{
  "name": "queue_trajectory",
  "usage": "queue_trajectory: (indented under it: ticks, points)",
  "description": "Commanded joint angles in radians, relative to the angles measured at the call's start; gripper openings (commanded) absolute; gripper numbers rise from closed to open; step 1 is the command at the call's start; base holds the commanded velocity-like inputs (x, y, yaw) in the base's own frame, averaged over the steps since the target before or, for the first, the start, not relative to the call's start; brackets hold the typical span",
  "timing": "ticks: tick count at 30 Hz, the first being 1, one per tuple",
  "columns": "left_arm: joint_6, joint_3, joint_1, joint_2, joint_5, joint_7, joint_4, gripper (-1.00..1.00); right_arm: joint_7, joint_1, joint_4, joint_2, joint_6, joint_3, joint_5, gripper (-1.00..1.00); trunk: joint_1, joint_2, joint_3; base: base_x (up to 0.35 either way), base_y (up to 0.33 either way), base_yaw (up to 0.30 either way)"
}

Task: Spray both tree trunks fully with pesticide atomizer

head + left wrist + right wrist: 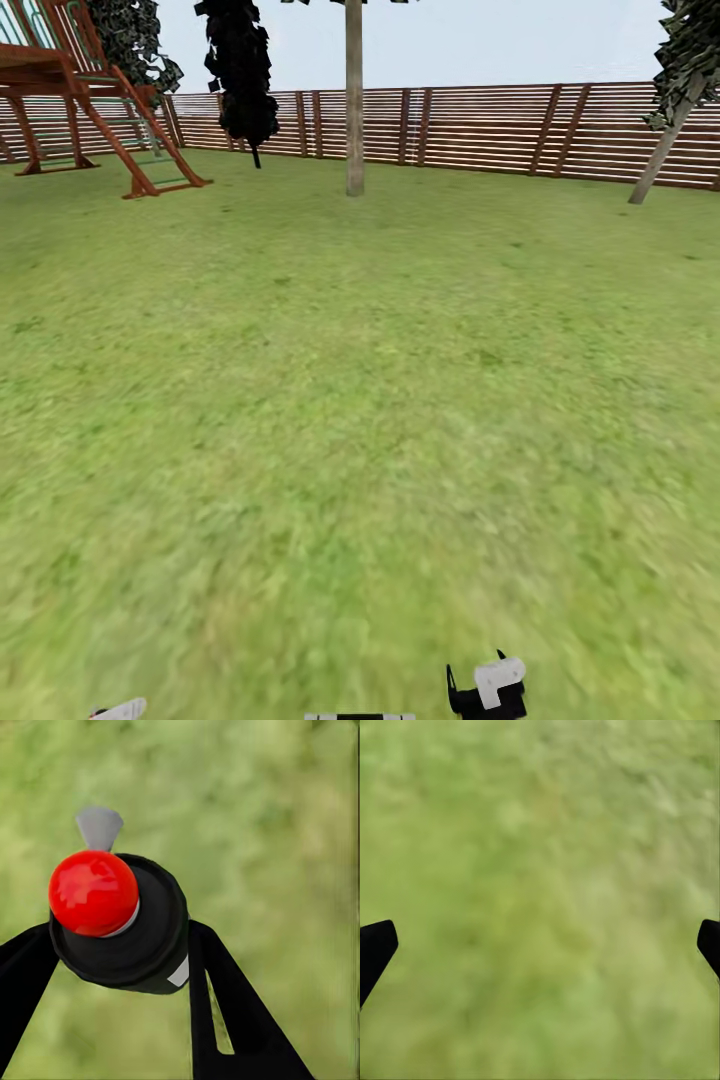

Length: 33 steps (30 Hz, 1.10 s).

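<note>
The pesticide atomizer [120, 937], a black round body with a glossy red cap and a small grey nozzle, sits between the two black fingers [225, 1005] of my left gripper [120, 949], which is shut on it over blurry grass. My right gripper [540, 945] is open above the grass floor [540, 855] with nothing between its fingertips. In the head view a straight grey-beige tree trunk [354, 110] stands far ahead near the fence, a long stretch of lawn [360, 400] away. No specks of pesticide can be made out on it at this distance.
A brown slatted fence [480, 125] closes the far side. A wooden play frame [90, 100] stands at the far left, a black cypress-like tree [240, 70] beside it, and a thin leaning pale stem [662, 145] at the far right. Part of my right arm [487, 690] shows at the lower edge.
</note>
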<state>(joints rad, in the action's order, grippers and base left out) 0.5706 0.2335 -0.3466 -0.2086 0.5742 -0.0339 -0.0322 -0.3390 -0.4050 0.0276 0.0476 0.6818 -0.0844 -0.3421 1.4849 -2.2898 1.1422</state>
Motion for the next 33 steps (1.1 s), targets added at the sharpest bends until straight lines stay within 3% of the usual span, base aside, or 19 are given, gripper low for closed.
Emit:
queue_trajectory:
  ticks: [1, 33]
  points:
    - [0.000, 0.000, 0.000, 0.000, 0.000, 0.000, 0.000, -1.00, 0.000, 0.000, 0.000, 0.000, 0.000, 0.000, 0.000, 1.00, 0.000, 0.000, 0.000, 0.344, 0.000, 0.000]
    - [0.000, 0.000, 0.000, 0.000, 0.001, 0.000, 0.000, -1.00, 0.000, 0.000, 0.000, 0.000, 0.000, 0.000, 0.000, 1.00, 0.000, 0.000, 0.000, 0.344, 0.000, 0.000]
